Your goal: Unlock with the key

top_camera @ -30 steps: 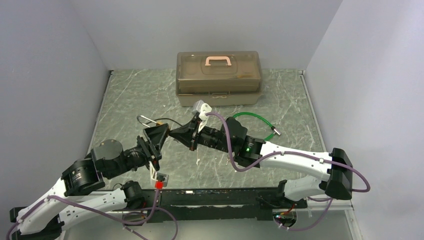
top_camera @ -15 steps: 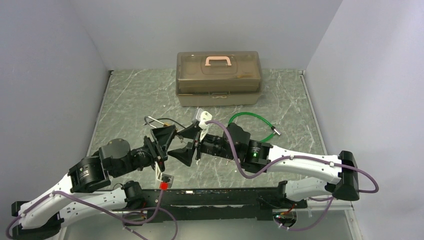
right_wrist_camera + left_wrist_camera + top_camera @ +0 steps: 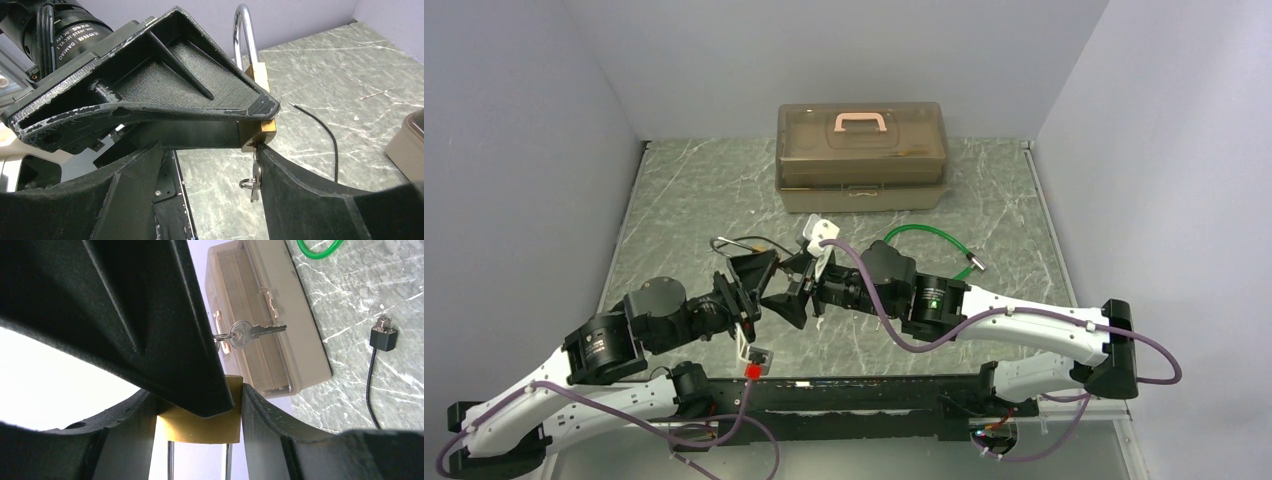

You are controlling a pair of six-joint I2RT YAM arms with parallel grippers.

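A brass padlock (image 3: pixel 200 422) sits squeezed between the fingers of my left gripper (image 3: pixel 197 407), its steel shackle (image 3: pixel 245 30) pointing away from the right arm. In the top view the shackle (image 3: pixel 727 242) sticks out beyond the left gripper (image 3: pixel 752 278). A silver key (image 3: pixel 256 172) stands in the keyhole at the lock's underside, a ring and a second key (image 3: pixel 252 332) dangling from it. My right gripper (image 3: pixel 210 155) faces the lock with jaws wide apart; the key hangs beside its right finger (image 3: pixel 310 200), ungripped.
A translucent brown toolbox (image 3: pixel 861 155) with a pink handle stands at the back of the marbled table. A green cable loop (image 3: pixel 929 240) lies to the right of the grippers, and a thin black cable (image 3: pixel 325 132) with a plug (image 3: pixel 384 335) lies nearby.
My right gripper has opened and let go of the key, which stays in the lock. Both grippers have drifted a little to the right, still nose to nose.
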